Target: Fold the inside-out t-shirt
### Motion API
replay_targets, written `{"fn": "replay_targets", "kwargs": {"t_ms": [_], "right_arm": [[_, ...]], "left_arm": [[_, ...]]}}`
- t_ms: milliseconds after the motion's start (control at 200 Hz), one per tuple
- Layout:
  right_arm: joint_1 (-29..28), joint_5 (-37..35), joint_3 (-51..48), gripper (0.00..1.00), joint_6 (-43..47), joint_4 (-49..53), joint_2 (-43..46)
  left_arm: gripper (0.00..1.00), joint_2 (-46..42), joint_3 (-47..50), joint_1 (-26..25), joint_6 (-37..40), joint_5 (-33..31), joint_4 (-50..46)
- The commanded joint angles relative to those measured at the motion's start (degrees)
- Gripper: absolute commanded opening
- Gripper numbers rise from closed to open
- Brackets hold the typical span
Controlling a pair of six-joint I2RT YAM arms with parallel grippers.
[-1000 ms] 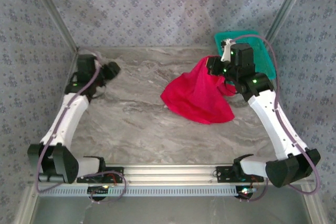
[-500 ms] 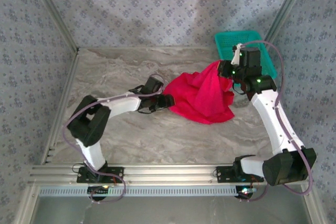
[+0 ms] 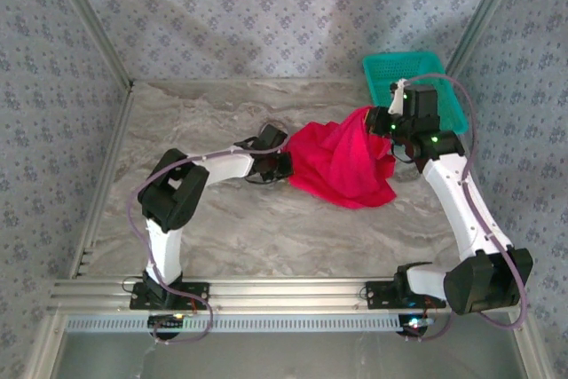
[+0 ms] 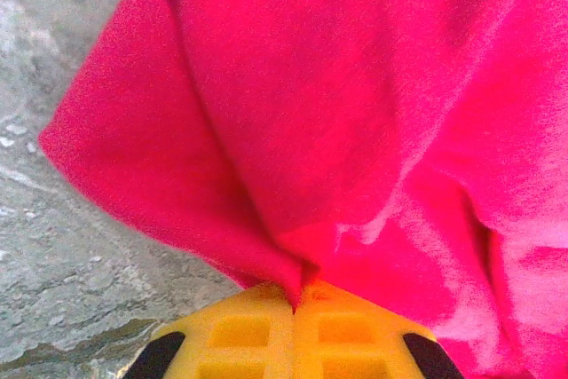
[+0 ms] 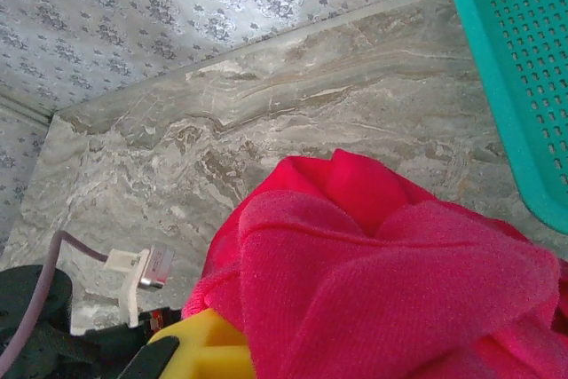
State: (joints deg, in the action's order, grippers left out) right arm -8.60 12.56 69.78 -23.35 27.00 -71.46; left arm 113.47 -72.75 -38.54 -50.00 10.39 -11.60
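Left gripper (image 3: 282, 164) pinches the t-shirt's (image 3: 342, 166) left edge; right gripper (image 3: 380, 122) holds its far corner

Seen from the left wrist, the left gripper's (image 4: 297, 301) two yellow fingers (image 4: 240, 330) are pressed together with a fold of red cloth caught in the seam between them. From that pinch the t-shirt (image 4: 311, 86) fans upward in broad, smooth folds, and one loose flap hangs out to the left over the marbled grey table (image 4: 53, 246).

From above, the t-shirt lies as a crumpled bright red heap on the table (image 3: 231, 219), right of centre, between the two grippers. Its left edge meets the left gripper. Its upper right corner is drawn up into a peak at the right gripper, which is clamped on it, while the lower part spreads down to a loose point toward the near side. No sleeve, collar or tag can be made out in the bunched cloth.

In the right wrist view the t-shirt (image 5: 382, 281) is piled in thick rolled folds over a yellow finger (image 5: 200, 348), and the fine knit shows. A teal mesh basket (image 3: 417, 73) stands at the far right corner of the table, just behind the right gripper and apart from the cloth.
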Motion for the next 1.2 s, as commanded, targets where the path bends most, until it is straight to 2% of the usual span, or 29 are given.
{"fn": "replay_targets", "kwargs": {"t_ms": [0,85,175,255,330,435,555,590,605,660,750,854,939,1054,1124,1194], "right_arm": [[0.23,1.48,-0.17,0.00,-1.34,-0.19,2.25],[0.29,-0.43,-0.04,0.00,-2.25,1.92,3.53],[0.30,-4.26,0.40,0.00,-3.01,6.21,5.02],[0.41,-6.61,0.15,0.00,-4.05,10.56,6.50],[0.41,-8.83,-0.92,0.00,-4.73,11.53,8.07],[0.42,-9.49,-3.88,0.00,-5.78,10.70,8.88],[0.26,-8.06,-5.47,0.00,-6.83,7.75,7.48],[-0.01,-7.09,-5.61,0.00,-7.28,7.71,6.71],[-0.17,-6.68,-5.67,0.00,-7.40,6.54,6.40],[-1.10,-5.60,-5.88,0.00,-7.76,5.00,5.13],[-2.52,-5.74,-5.84,0.00,-7.76,4.21,3.32],[-3.17,-6.25,-5.97,0.00,-7.60,3.85,1.87],[-3.18,-6.82,-6.14,0.00,-7.08,3.84,1.41],[-2.98,-6.81,-6.32,0.00,-6.64,3.87,1.21],[-2.87,-6.68,-6.17,0.00,-6.54,4.07,1.10],[-2.76,-6.51,-5.89,0.00,-6.41,4.28,1.15]], "left_arm": [[0.00,-2.92,-1.85,2.11,3.13,-2.16,-5.72],[0.00,-7.66,-1.31,6.24,7.02,-3.19,-9.87],[0.00,-12.16,-1.46,13.86,11.95,-2.47,-13.17],[0.00,-12.80,-4.86,21.33,16.19,0.79,-15.75],[0.00,-10.85,-9.95,26.21,20.28,3.17,-18.20],[0.00,-5.58,-17.45,29.22,23.29,6.24,-20.10],[0.00,0.19,-24.19,29.41,24.21,6.74,-21.47],[0.00,0.82,-24.72,29.04,23.79,7.39,-21.06],[0.03,0.91,-24.73,28.86,23.66,7.44,-20.86],[0.30,0.17,-24.02,27.79,23.63,6.79,-20.64],[0.52,-3.46,-19.95,25.85,23.49,3.88,-20.73],[0.65,-10.46,-12.41,22.18,22.49,-4.05,-22.91],[0.66,-16.29,-5.18,17.21,20.68,-10.27,-23.59],[0.51,-21.86,4.45,8.69,15.76,-10.36,-19.30],[0.49,-21.92,5.87,2.35,15.11,-13.91,-19.62],[0.48,-19.65,4.24,-3.97,16.31,-20.71,-22.44]]}}
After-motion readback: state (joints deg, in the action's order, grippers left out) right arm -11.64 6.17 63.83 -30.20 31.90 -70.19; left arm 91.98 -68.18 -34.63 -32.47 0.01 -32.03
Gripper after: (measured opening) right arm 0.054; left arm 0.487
